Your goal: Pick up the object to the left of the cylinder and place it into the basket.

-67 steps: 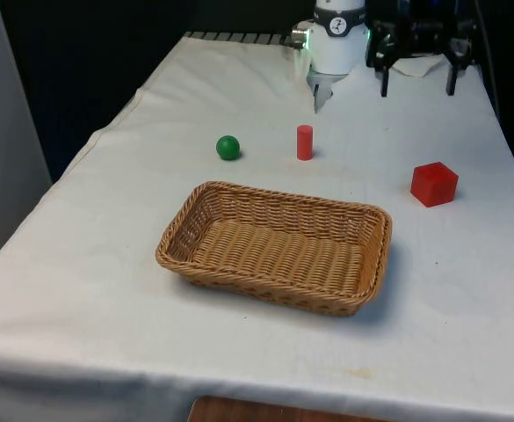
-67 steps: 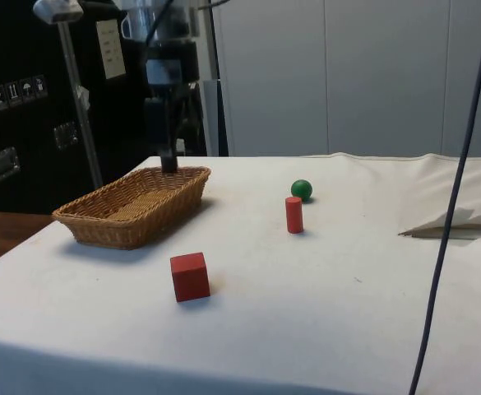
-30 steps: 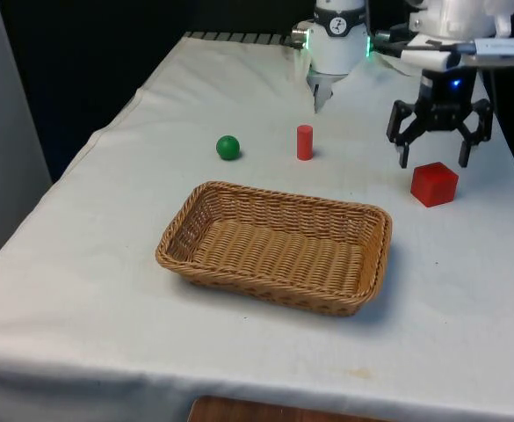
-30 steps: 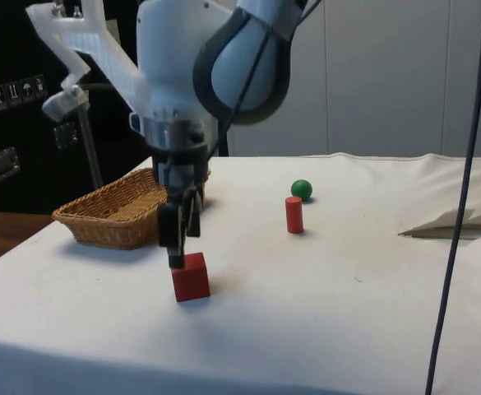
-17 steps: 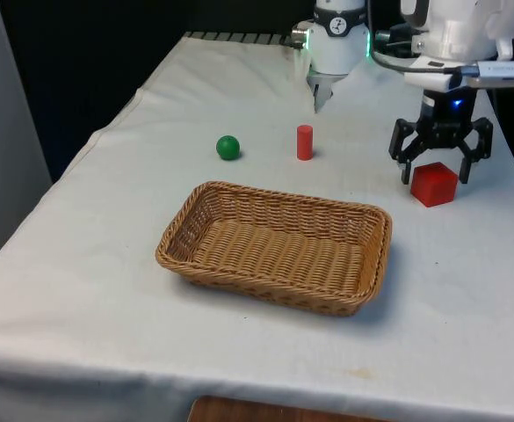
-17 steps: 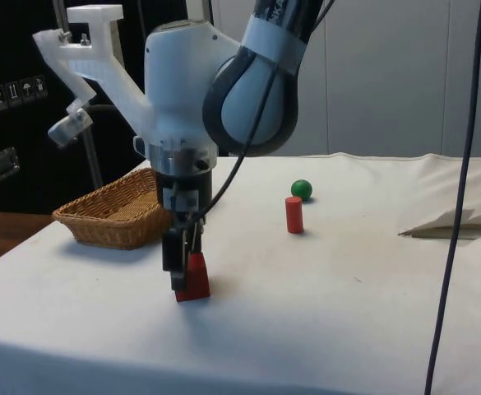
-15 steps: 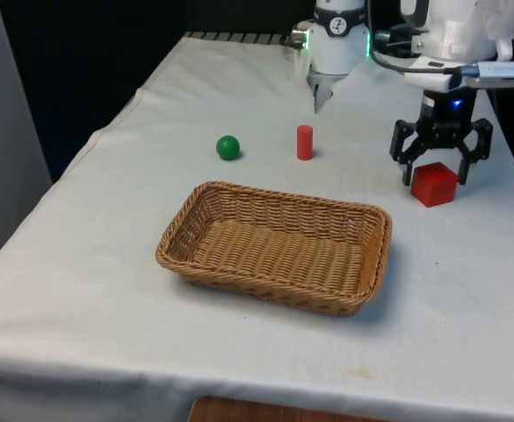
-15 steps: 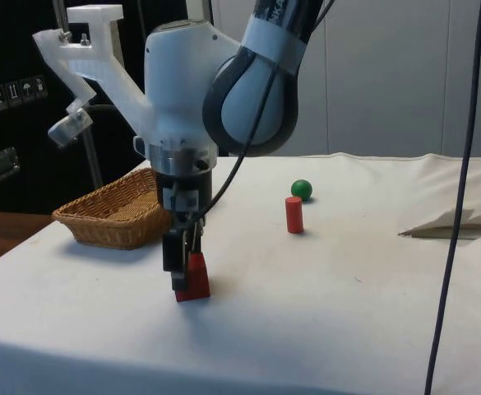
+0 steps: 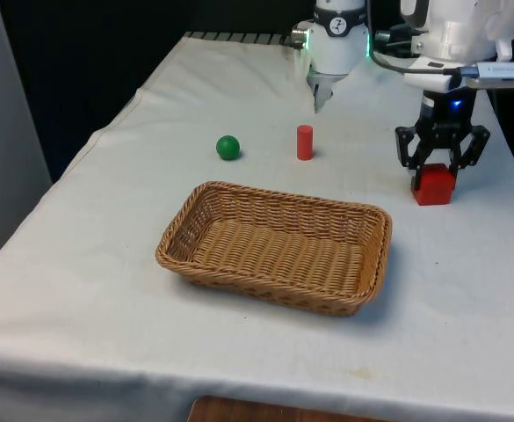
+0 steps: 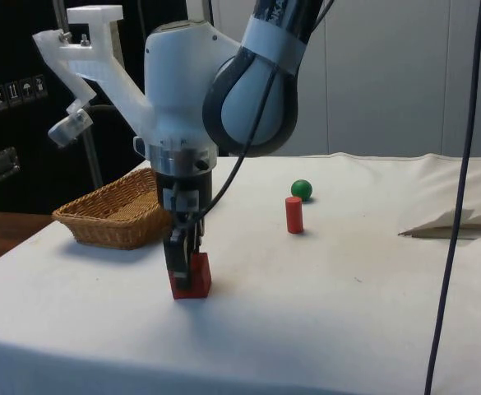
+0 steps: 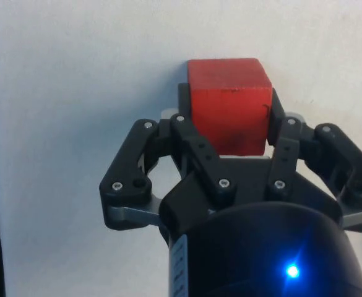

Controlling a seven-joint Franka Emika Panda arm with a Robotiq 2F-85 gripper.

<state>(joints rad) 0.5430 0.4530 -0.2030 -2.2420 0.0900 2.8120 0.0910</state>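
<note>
Since the earlier frames the gripper [image 9: 441,163] has come down over the red cube [image 9: 433,185] and its fingers, spread wide half a second ago, have drawn in against the cube's two opposite sides. The cube has also turned slightly to sit square between them. The wrist view shows both fingers [image 11: 190,127] in contact with the red cube [image 11: 230,103], so the tool is clamped on it. In the side view the cube [image 10: 192,277] rests on the white tablecloth [image 10: 322,280]; no lift is visible.

The red cylinder [image 9: 304,142] stands upright, well apart from the cube, on its front view's left. The green ball [image 9: 228,147] lies further to the front view's left of the cylinder.

Progress: approach and grasp appear complete. Remaining, as judged from these views: lift the cube, carry it across to the wicker basket [image 9: 278,245], which holds nothing, and release it inside. The basket lies near the table's centre, well apart from the gripper.
</note>
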